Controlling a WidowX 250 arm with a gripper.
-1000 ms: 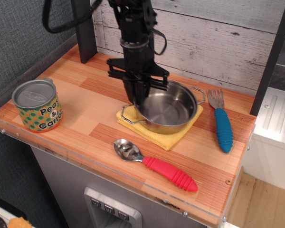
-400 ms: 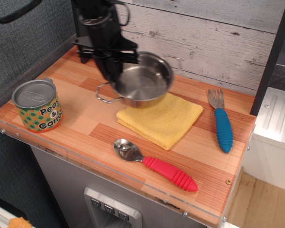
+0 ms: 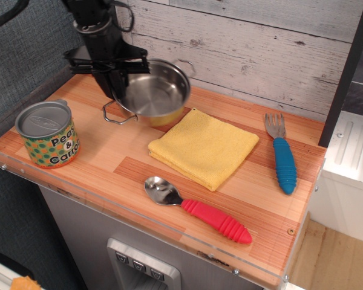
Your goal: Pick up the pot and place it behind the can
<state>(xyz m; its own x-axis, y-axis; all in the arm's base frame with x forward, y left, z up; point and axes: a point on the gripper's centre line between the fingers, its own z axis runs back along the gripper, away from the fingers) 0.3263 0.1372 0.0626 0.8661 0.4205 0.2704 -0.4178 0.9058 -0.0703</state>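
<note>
The shiny steel pot [image 3: 154, 93] with two wire loop handles hangs tilted above the back of the wooden counter, left of centre. My black gripper [image 3: 116, 81] is shut on the pot's left rim and holds it in the air. The can [image 3: 47, 134], with a grey lid and a green-orange dotted "Peas & Carrots" label, stands at the counter's front left corner. The pot is up and to the right of the can, apart from it.
A folded yellow cloth [image 3: 202, 147] lies mid-counter. A spoon with a red handle [image 3: 196, 209] lies near the front edge. A fork with a blue handle [image 3: 282, 154] lies at the right. A plank wall [image 3: 260, 48] backs the counter, with a dark post behind the gripper.
My gripper has lifted the pot off the yellow cloth and carried it left and toward the back, closer to the can. The cloth now lies bare.
</note>
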